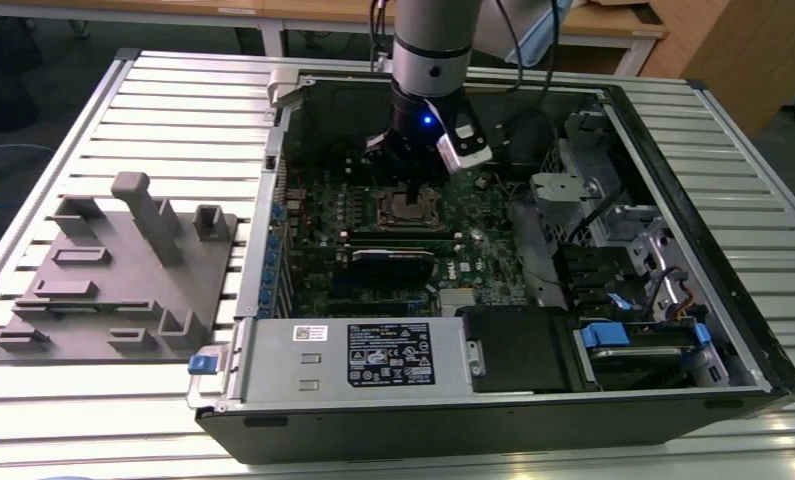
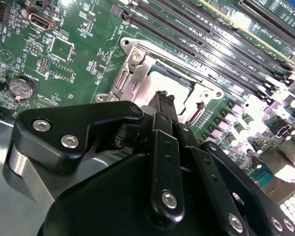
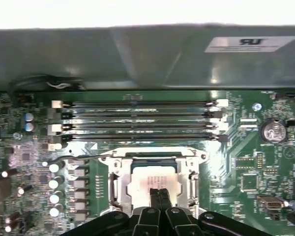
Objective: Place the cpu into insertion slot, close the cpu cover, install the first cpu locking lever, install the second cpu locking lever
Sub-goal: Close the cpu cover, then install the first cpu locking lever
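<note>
Pincer of the single arm hangs over the insertion slot, its two black fingers pressed together with nothing between them and their tips at the middle of the cpu. Whether the tips touch the metal cannot be told. The cpu lies flat in the insertion slot with its dull metal top up. Being square, it has no long axis, and its edges run parallel with the memory slots just beside the insertion slot. The cpu cover lies as a silver frame around the chip, over the insertion slot. Around the insertion slot spreads the green motherboard, inside an open computer case on the slatted tabletop.
</note>
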Robot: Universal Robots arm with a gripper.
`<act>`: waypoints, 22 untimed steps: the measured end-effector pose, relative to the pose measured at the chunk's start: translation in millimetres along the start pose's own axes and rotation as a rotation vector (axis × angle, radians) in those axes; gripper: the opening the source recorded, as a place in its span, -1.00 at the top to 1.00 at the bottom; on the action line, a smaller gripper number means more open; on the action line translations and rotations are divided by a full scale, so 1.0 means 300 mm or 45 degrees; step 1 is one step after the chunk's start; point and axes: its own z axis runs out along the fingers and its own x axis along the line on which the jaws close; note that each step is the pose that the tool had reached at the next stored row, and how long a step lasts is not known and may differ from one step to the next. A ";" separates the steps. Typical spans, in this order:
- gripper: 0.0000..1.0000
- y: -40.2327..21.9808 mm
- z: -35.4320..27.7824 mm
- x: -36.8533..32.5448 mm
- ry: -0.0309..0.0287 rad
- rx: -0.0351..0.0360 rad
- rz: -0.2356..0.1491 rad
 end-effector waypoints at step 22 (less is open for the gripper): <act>0.79 0.000 0.004 0.023 -0.0291 -0.0002 0.033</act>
